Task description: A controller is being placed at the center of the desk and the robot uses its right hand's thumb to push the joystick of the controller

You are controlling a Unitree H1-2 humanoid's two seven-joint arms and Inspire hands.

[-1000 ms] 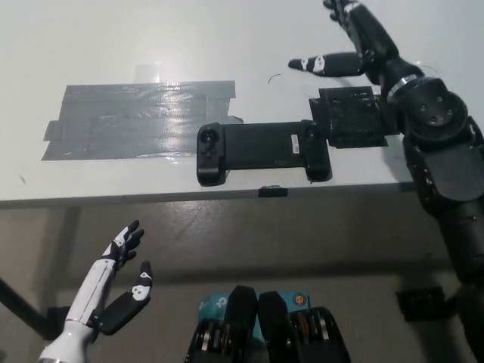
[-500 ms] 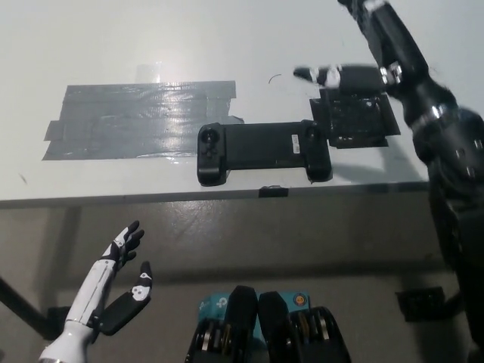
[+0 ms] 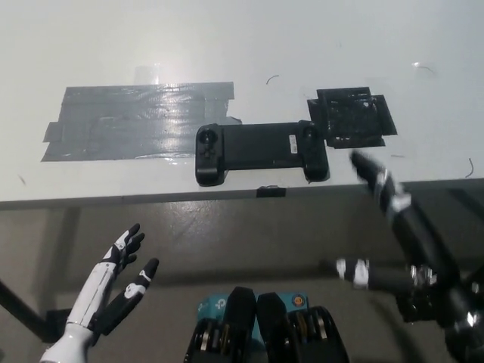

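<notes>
- Down at about 7 o'clock in the head view, the white left hand rests below the desk edge, fingers spread apart, palm empty, holding nothing.
- Up at roughly 10 o'clock, a wide patch of grey tape lies flat on the white desk, its right end reaching close to the controller's left grip.
- Just above dead centre, near 12 o'clock, sits the controller, a long black bar lying flat and level along the desk's near edge, grips at both ends.
- On its left grip there's a round joystick; the right grip carries its own small round controls, too small to tell apart.
- Directly below the controller, on the desk's front edge, a small black clip shows.
- At about 1 o'clock, a square black pad lies on the desk, touching or just beside the controller's right grip; I cannot tell which.
- Now the right hand, black and motion-blurred, hangs at 3 o'clock, well above the desk top, reaching over its near edge.
- Its fingers are stretched out and apart, one tip pointing up over the desk edge near the pad, the thumb stuck out leftward lower down; it grips nothing.
- So the controller lies up at the hand's 10 o'clock, well apart from it, untouched.
</notes>
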